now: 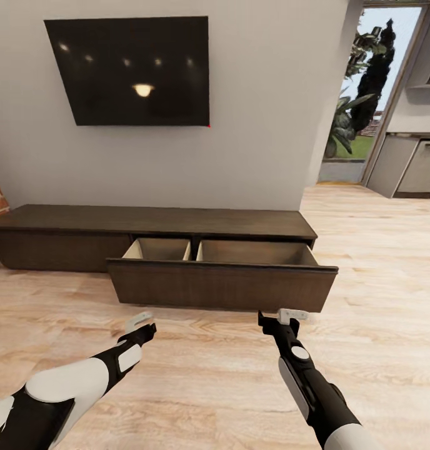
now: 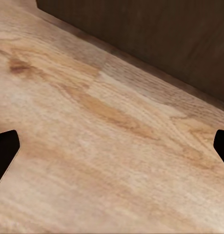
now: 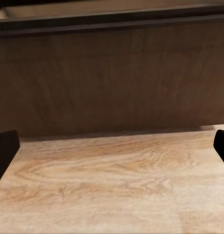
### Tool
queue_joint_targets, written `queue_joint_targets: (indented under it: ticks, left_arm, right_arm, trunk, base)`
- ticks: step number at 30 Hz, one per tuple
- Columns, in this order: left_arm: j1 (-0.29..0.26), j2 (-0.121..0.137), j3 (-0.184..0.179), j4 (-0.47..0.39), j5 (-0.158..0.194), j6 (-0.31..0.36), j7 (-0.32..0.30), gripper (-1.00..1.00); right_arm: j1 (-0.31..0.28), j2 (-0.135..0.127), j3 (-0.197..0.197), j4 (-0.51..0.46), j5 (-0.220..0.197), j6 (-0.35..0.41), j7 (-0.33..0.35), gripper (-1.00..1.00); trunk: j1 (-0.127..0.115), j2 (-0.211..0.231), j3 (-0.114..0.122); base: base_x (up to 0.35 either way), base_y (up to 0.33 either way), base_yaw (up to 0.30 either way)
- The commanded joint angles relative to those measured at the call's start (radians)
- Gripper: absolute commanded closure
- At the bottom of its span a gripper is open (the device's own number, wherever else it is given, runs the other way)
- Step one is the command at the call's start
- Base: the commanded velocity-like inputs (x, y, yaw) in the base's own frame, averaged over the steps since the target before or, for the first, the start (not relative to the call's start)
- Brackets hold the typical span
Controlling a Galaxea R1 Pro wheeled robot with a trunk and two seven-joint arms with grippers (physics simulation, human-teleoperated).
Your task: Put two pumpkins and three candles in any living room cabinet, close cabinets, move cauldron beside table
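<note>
cabinet (image 1: 177, 228) drawer (image 1: 221, 284) pulled out, two compartments bare | left fingers (image 2: 4, 151) spread, empty | right fingers (image 3: 4, 148) spread, empty

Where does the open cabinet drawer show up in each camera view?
Head view: the open drawer sits mid-frame, pulled out from the cabinet.
Left wrist view: its dark front runs along the far edge.
Right wrist view: its front spans the frame ahead.
Shared landmark: the wooden floor meeting the drawer front.

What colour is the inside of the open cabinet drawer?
Pale tan inside the open drawer, against the cabinet's dark-brown wood. Head view shows it best.
</note>
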Motion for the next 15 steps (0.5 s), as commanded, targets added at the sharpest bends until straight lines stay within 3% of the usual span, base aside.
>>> queue_joint_targets:
  ticks: [1, 15]
  left_arm:
    - [-0.001, 0.001, -0.008, -0.005, 0.005, -0.007, 0.008, -1.0]
    - [-0.001, 0.001, -0.008, -0.004, 0.005, -0.007, 0.008, -1.0]
  right_arm:
    - [0.0, -0.001, 0.003, -0.002, -0.007, 0.005, -0.007, -1.0]
    - [0.0, -0.008, 0.001, -0.004, -0.008, 0.004, -0.008, -1.0]
  trunk:
    - [0.0, 0.0, 0.001]
    - [0.0, 0.0, 0.009]
  base:
    - [0.0, 0.0, 0.119]
    - [0.0, 0.0, 0.039]
